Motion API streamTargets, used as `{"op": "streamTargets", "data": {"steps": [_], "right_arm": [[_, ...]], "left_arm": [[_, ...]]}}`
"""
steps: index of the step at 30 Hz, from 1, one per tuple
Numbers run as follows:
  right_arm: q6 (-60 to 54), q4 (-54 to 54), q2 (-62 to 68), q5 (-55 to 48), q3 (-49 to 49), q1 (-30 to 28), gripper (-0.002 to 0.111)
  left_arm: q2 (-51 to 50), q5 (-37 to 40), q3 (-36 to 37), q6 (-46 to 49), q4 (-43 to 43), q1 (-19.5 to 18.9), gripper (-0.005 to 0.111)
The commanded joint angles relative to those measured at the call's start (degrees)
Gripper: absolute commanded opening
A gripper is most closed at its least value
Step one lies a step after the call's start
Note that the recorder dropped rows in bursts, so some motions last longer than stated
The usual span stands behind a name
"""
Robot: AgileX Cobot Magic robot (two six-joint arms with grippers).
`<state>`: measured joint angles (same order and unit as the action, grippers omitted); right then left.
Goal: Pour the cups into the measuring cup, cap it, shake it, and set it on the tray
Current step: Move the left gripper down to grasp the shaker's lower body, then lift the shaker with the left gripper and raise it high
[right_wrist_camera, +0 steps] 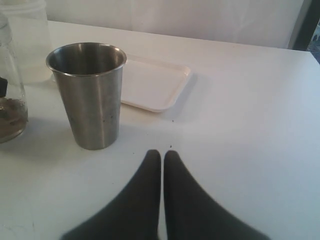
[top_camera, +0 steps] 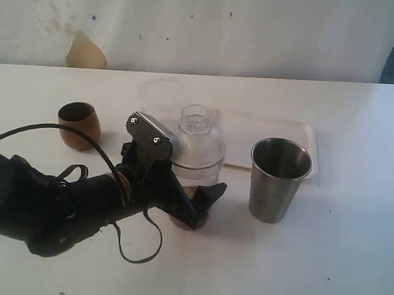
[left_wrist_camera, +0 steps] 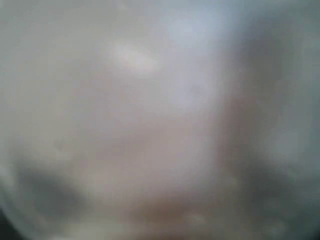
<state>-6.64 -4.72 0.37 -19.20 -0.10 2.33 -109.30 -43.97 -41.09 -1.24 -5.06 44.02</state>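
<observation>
Left gripper is straddling the measuring cup, jaws spread wide either side. Clamped or loose, can't tell. The cup is standing upright, domed lid on, beside the steel tumbler and near the tray. Right gripper is sitting closed, empty.

You have a white desk under an off-white wall with a tan stain at the upper left of the exterior frame. The wooden cup at left is warm brown, darker inside. The steel tumbler is dull silver-grey. The measuring cup at centre is clear, brown at its bottom. The tray is white, the beaker frosted whitish. The left tool and right tool are black; your left wrist view is a grey-pink blur
</observation>
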Motion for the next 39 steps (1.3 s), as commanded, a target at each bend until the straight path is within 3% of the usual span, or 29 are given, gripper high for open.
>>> {"op": "streamTargets", "data": {"steps": [1,3,6,10,12,13,14,15,16,17,18,19,22,23,25,26,27,29,30,33,34,36,37,38,39], "right_arm": [[-0.01,0.08,-0.37,-0.05,0.1,-0.33,0.002],[-0.01,0.08,-0.37,-0.05,0.1,-0.33,0.002],[-0.01,0.08,-0.37,-0.05,0.1,-0.33,0.002],[-0.01,0.08,-0.37,-0.05,0.1,-0.33,0.002],[-0.01,0.08,-0.37,-0.05,0.1,-0.33,0.002],[-0.01,0.08,-0.37,-0.05,0.1,-0.33,0.002],[-0.01,0.08,-0.37,-0.05,0.1,-0.33,0.002],[-0.01,0.08,-0.37,-0.05,0.1,-0.33,0.002],[-0.01,0.08,-0.37,-0.05,0.1,-0.33,0.002],[-0.01,0.08,-0.37,-0.05,0.1,-0.33,0.002],[-0.01,0.08,-0.37,-0.05,0.1,-0.33,0.002],[-0.01,0.08,-0.37,-0.05,0.1,-0.33,0.002],[-0.01,0.08,-0.37,-0.05,0.1,-0.33,0.002],[-0.01,0.08,-0.37,-0.05,0.1,-0.33,0.002],[-0.01,-0.07,-0.37,-0.05,0.1,-0.33,0.002],[-0.01,-0.07,-0.37,-0.05,0.1,-0.33,0.002],[-0.01,-0.07,-0.37,-0.05,0.1,-0.33,0.002],[-0.01,-0.3,-0.37,-0.05,0.1,-0.33,0.002],[-0.01,-0.3,-0.37,-0.05,0.1,-0.33,0.002],[-0.01,-0.71,-0.37,-0.05,0.1,-0.22,0.002],[-0.01,-0.71,-0.37,-0.05,0.1,-0.22,0.002],[-0.01,-0.71,-0.37,-0.05,0.1,-0.22,0.002],[-0.01,-0.71,-0.37,-0.05,0.1,-0.22,0.002],[-0.01,-0.73,-0.37,0.08,0.1,-0.22,0.002],[-0.01,-0.83,-0.37,0.06,0.1,-0.22,0.002]], "left_arm": [[-0.04,0.81,-0.41,-0.17,0.38,-0.02,0.035],[1.66,2.64,-0.41,0.31,-1.58,-0.02,0.001],[8.49,3.52,-0.41,0.09,-0.68,-0.02,0.0],[22.31,2.39,-0.33,2.44,10.9,-1.41,0.0],[21.75,8.99,-2.48,-2.28,10.34,-2.73,0.0],[22.55,15.8,-3.92,-11.61,2.17,-1.98,0.0],[23.98,19.5,-4.94,-21.5,-17.33,1.27,0.0],[24.97,20.96,-5.85,-23.37,-31.49,3.81,0.0],[25.08,24.88,-6.91,-18.22,-25.06,3.5,0.0],[24.65,27.77,-7.83,-9.06,-14.92,0.87,0.0],[24.05,27.53,-8.49,-2.03,-1.12,-2.74,0.0],[24.25,26.51,-8.64,-1.06,11.32,-5.85,0.0],[28.7,29.19,-8.64,-5.89,-11.67,-1.38,0.0],[28.84,29.19,-8.64,-3.02,-12.51,-1.62,0.0],[27.52,27.03,-9.61,-2.13,5.86,-8.86,0.0],[27.32,27.17,-9.71,-6.24,9.57,-11.09,0.0],[28.2,28.1,-9.59,-10.75,5.5,-10.94,0.0],[30.51,30.13,-8.9,-15.34,-16.91,-6.72,0.0],[30.91,30.13,-8.57,-15.68,-20.78,-5.46,0.0],[28.87,29.07,-9.43,-16.49,-2.89,-12.65,0.0],[29.11,28.96,-9.31,-22.06,-4.22,-12.8,0.0],[31.14,26.37,-7.95,-26.59,-25.23,-7.2,0.0],[31.27,26.55,-7.69,-25.11,-30.19,-5.47,0.0],[30.46,29.5,-8.17,-20.23,-22.69,-6.69,0.0],[28.91,31.21,-9.11,-15.44,-9.37,-10.17,0.0]]}}
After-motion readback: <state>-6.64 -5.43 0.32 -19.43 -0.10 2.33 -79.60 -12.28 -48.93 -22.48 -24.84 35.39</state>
